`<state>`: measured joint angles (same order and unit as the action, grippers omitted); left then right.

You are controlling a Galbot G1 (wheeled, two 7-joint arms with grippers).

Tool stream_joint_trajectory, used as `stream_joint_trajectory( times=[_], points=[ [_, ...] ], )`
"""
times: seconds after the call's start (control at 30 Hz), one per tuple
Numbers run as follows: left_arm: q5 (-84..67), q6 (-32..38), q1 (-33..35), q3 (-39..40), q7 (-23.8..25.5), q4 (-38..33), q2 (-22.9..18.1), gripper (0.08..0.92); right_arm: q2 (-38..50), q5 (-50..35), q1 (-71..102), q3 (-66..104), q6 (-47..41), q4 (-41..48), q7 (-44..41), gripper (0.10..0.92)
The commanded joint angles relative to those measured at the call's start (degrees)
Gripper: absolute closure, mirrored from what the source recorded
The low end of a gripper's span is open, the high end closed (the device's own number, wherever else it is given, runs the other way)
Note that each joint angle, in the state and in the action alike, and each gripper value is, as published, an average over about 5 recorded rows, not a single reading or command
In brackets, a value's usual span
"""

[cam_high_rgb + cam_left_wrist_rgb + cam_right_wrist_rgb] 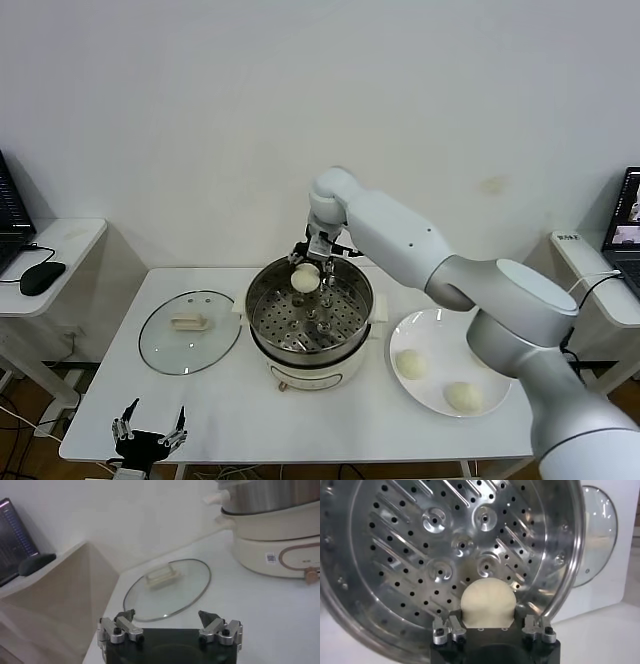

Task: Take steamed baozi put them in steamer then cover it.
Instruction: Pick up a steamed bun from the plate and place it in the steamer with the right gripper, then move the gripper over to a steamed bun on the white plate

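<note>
I see a white surface (pixel 230 400) with the steamer (pixel 310 322) in the middle. It is a shiny steel basket with holes, on a cream pot. My right arm reaches over its far rim. My right pincer (pixel 306 268) is closed on one bun (pixel 305 277) and holds it above the basket floor, near the far wall. The lid (pixel 190 331) lies flat on the surface, just left of the steamer. A white plate (pixel 428 392) sits to the right with three more buns (pixel 410 363) on it. My left pincer (pixel 149 432) is open and holds nothing, low by the near left edge.
</note>
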<state>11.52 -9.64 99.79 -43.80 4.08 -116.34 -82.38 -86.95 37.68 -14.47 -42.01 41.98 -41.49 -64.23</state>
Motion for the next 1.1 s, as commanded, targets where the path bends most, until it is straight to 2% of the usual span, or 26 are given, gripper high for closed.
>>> stream_joint_trajectory(
  times=[0.03,0.17,0.4,0.47,0.53,0.6,0.73,0.8,0.93,1.1],
  points=[
    [0.1,0.0,0.0,0.1,0.0,0.3,0.0,0.177,-1.0,3.6,1.2,1.5,0.2,2.4,0.9,0.397],
    [0.1,0.0,-0.2,0.1,0.0,0.4,0.0,0.177,-1.2,2.8,1.2,1.4,-0.6,3.0,1.1,0.391],
    [0.3,0.0,0.0,0.2,0.1,0.8,-0.1,0.177,-0.8,-1.6,1.0,1.2,-2.9,2.2,-0.4,0.236],
    [0.4,0.0,0.1,0.3,0.1,0.8,-0.1,0.177,-0.2,-3.4,0.6,1.6,-4.0,1.2,-1.3,0.215],
    [0.5,0.0,0.2,0.3,0.2,0.8,0.0,0.177,1.0,-6.9,-0.4,1.8,-5.7,-0.5,-3.8,0.205],
    [0.5,0.0,0.3,0.3,0.2,0.9,0.2,0.177,3.8,-14.1,-2.1,0.9,-8.8,-3.6,-6.6,0.203],
    [0.5,-0.1,0.4,0.2,0.3,0.5,0.4,0.177,12.5,-33.0,-6.7,-3.9,-22.0,-13.9,-8.6,0.203],
    [0.5,-0.1,0.6,0.2,0.4,0.0,0.5,0.177,17.2,-40.3,-8.9,-5.5,-31.4,-19.8,-8.0,0.203],
    [0.4,-0.2,0.6,0.3,0.6,-1.1,0.4,0.177,25.9,-47.7,-12.2,-6.0,-47.3,-28.0,-7.5,0.203],
    [0.1,-0.5,0.4,0.5,0.8,-2.1,0.5,0.177,35.7,-51.5,-14.3,-5.7,-61.4,-35.0,-8.8,0.203]
  ],
)
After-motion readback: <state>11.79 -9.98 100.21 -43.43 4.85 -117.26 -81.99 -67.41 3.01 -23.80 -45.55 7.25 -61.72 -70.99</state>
